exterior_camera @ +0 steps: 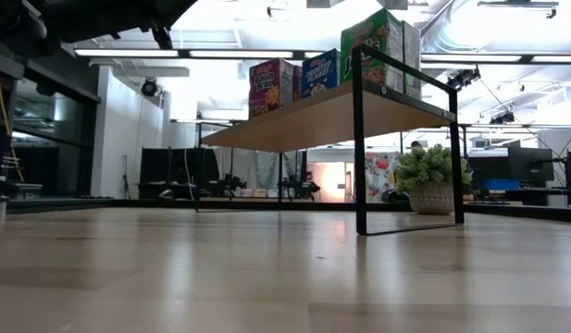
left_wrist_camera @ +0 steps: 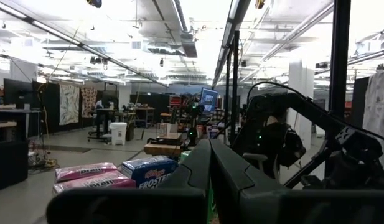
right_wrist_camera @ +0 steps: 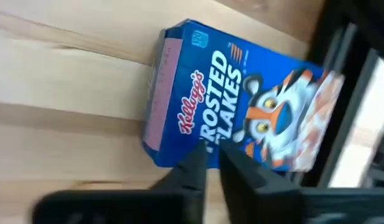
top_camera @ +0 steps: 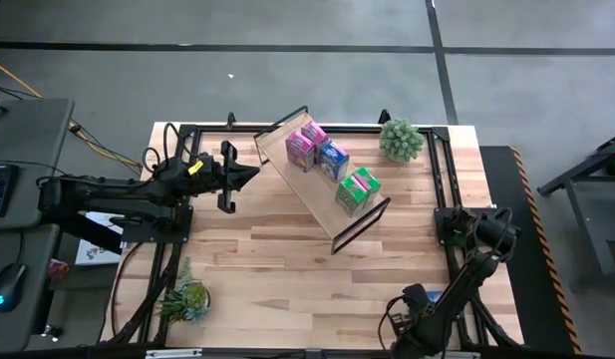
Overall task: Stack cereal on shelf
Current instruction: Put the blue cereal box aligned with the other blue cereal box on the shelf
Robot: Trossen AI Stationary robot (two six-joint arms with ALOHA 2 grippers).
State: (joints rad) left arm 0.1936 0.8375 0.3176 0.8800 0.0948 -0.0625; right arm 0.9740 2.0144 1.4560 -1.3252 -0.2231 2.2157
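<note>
While your left arm reaches in from the table's left edge, its left gripper (top_camera: 249, 175) hangs just short of the shelf's (top_camera: 309, 191) nearer end, its fingers pressed together with nothing between them. You have the shelf standing slantwise across the middle of the table, one end toward the far edge and the other toward the right edge. Five cartons of cereal stand on its board: two pink boxes (top_camera: 305, 143) at the far end, a blue box (top_camera: 333, 160) beside them, and two green boxes (top_camera: 357, 189) nearer the other end. Your right arm reaches in from the table's right edge. Its right gripper (right_wrist_camera: 210, 149) points down at a blue Frosted Flakes box (right_wrist_camera: 241, 118) lying flat on the wood, the fingers drawn nearly together and not gripping it. A potted plant (top_camera: 401, 140) stands at the far right corner, apart from the shelf.
</note>
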